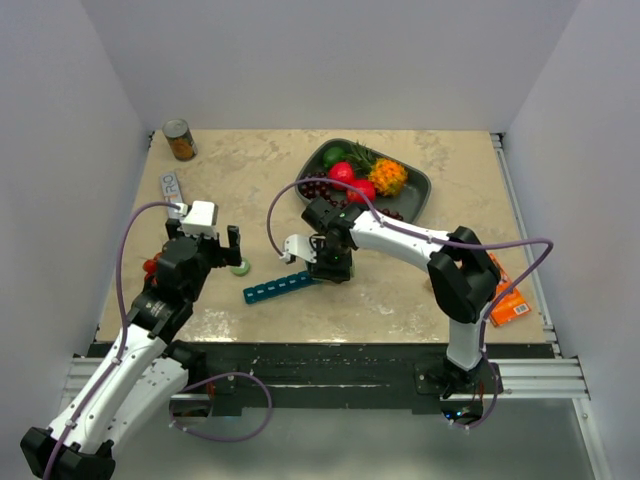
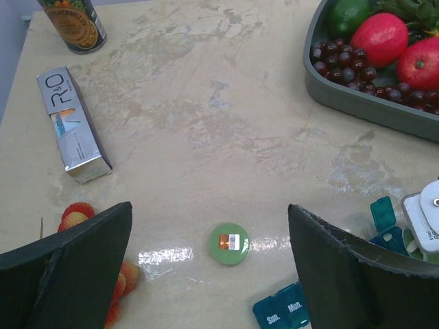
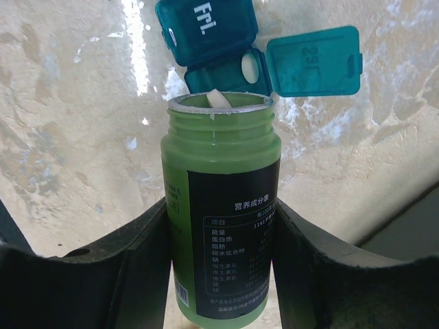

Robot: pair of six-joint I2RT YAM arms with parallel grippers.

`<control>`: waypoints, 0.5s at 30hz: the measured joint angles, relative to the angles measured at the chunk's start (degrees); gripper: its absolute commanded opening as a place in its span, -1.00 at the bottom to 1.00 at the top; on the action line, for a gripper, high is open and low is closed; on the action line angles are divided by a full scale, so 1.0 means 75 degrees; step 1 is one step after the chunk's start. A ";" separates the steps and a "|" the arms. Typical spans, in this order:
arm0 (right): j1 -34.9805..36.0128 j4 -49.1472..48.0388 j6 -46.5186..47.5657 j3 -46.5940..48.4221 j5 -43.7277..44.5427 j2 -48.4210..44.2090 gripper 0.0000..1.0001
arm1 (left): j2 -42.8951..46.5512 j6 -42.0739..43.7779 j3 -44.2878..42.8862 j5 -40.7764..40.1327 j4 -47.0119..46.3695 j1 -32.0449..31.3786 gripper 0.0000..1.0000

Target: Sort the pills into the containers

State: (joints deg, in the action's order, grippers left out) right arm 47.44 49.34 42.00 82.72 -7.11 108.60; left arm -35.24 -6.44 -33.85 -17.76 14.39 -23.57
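Observation:
The teal pill organizer (image 1: 278, 288) lies on the table in front of the arms; its right end shows in the right wrist view (image 3: 206, 31) with one lid (image 3: 314, 60) flipped open and a white pill (image 3: 250, 67) in that compartment. My right gripper (image 3: 221, 274) is shut on a green pill bottle (image 3: 221, 219), tipped mouth-first over the open compartment, a white pill (image 3: 219, 99) at its rim. My left gripper (image 2: 209, 274) is open above the bottle's green cap (image 2: 229, 243), which lies on the table. The Sun. and Mon. compartments (image 2: 282, 310) sit near its right finger.
A dark grey tray (image 1: 365, 180) of fruit stands at the back. A can (image 1: 180, 140) and a silver box (image 1: 174, 190) lie at the back left, a red-orange item (image 2: 75, 216) by my left finger, an orange packet (image 1: 508, 300) at the right.

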 measured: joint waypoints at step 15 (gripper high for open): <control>0.0353 0.0338 -0.0009 0.0396 0.0860 0.0245 -1.00 | 0.0017 0.0000 0.0000 -0.0006 0.0000 0.0000 0.99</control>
State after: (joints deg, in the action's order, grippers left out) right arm 50.09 51.88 41.93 85.69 -0.67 110.43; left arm -35.11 -6.44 -33.85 -17.80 14.39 -23.57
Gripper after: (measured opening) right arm 0.545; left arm 0.994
